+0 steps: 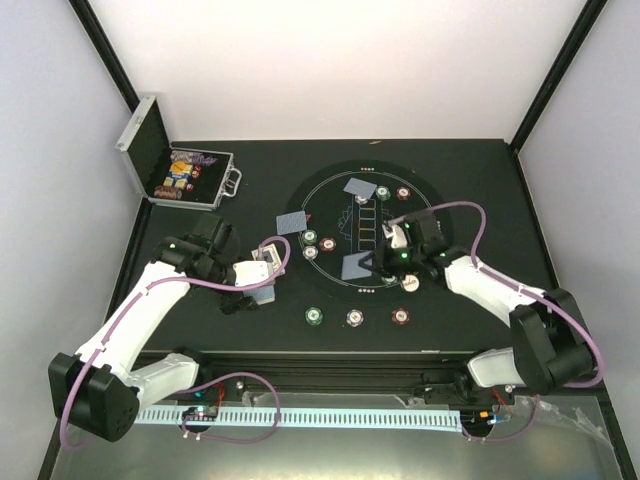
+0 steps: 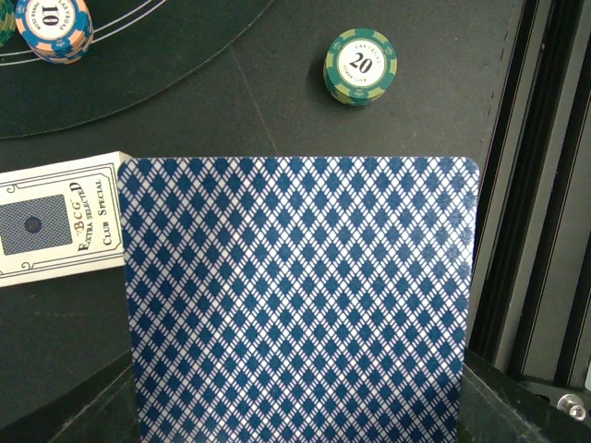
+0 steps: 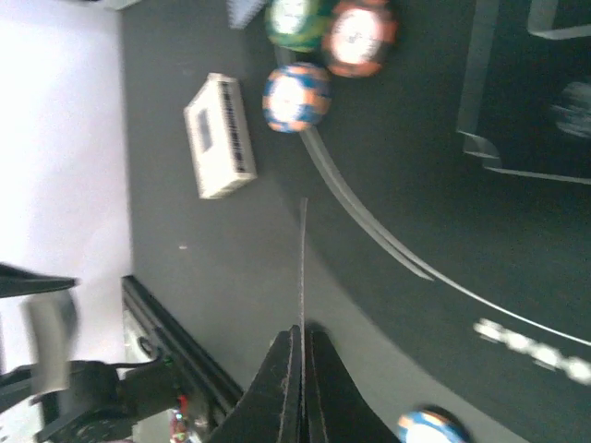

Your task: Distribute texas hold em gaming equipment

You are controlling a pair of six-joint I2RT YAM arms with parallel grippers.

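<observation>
White-shelled links and black joint housings form the left arm (image 1: 130, 322) and right arm (image 1: 492, 290); a purple cable (image 1: 225, 287) trails each. The right gripper (image 3: 302, 343) is black, tapered.

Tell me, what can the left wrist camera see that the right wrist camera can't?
Only the left wrist view: a blue-diamond card seen flat, filling the picture, and a green chip marked 20. Only the right wrist view: the right claw pinching an edge-on card that looks like a thin line. Both: the white card box lying on the black table.
</observation>
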